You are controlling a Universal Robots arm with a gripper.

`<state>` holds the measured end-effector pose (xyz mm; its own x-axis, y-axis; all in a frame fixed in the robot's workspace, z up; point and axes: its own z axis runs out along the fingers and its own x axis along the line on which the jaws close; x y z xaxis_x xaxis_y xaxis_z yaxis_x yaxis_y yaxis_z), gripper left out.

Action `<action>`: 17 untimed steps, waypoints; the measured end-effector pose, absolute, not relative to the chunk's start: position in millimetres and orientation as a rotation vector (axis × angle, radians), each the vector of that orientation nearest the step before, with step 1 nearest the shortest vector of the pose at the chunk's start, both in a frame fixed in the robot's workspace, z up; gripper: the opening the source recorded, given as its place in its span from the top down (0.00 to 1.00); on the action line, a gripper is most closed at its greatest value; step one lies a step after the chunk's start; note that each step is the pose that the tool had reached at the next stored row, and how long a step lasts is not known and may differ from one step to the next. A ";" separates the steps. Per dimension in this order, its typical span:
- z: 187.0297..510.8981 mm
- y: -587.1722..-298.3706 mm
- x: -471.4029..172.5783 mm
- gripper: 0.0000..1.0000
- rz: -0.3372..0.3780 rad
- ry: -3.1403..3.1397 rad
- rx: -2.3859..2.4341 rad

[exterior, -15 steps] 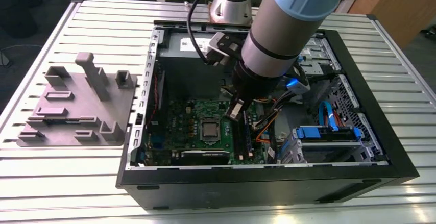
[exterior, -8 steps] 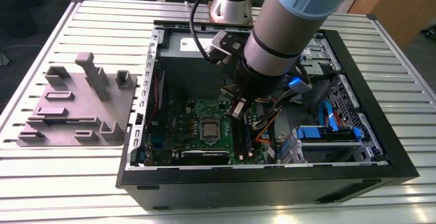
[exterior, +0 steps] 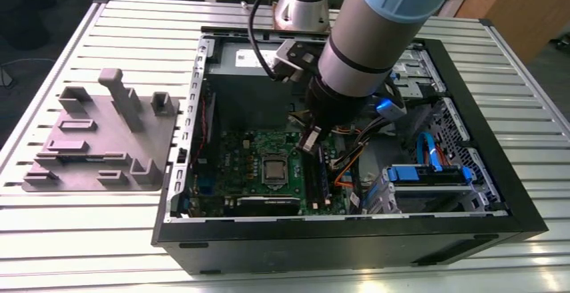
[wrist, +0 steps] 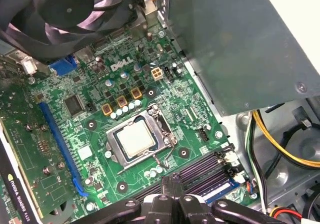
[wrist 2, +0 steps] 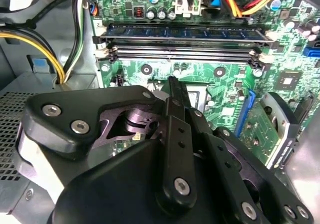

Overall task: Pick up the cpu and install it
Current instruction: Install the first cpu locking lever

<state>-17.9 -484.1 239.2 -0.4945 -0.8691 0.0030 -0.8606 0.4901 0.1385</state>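
The slatted metal worktop [exterior: 53, 239] carries an open black computer case [exterior: 356, 239] lying on its side, which serves as the landmark here. Outside the case, toward the exterior view's left, a grey plastic tray [exterior: 98, 146] with upright posts rests on the worktop. The robot arm [exterior: 383, 33] reaches down into the case from above. Inside the case, a green motherboard [exterior: 240, 166] covers the floor on the side nearest the tray. A grey power-supply box [wrist: 240, 48] sits at the case's far wall, with yellow and black cables [wrist: 280, 144] trailing from beside it. A black fan [wrist: 65, 13] stands at the board's edge. A long memory stick [wrist 2: 185, 32] is seated in one slot, next to empty slots. The gripper [wrist 2: 172, 91] hangs inside the case just above the board, its two fingers drawn together with nothing between them. The cpu [wrist: 136, 138] lies flat in its socket at the middle of the motherboard, framed by the metal socket bracket [wrist: 165, 129], close beside the gripper's tips and not touched.
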 end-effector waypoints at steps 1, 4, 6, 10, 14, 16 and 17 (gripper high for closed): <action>239.1 -483.5 -18.0 0.90 -0.183 -2.649 1.540; 239.0 -481.2 -18.1 0.90 -0.184 -2.650 1.541; 239.0 -479.7 -18.1 0.90 -0.184 -2.650 1.541; 238.4 -477.8 -18.0 0.90 -0.185 -2.649 1.543; 237.0 -477.8 -20.3 0.90 -0.193 -2.645 1.554; 236.8 -477.8 -21.5 0.90 -0.198 -2.642 1.563; 236.8 -477.7 -22.6 0.90 -0.198 -2.641 1.566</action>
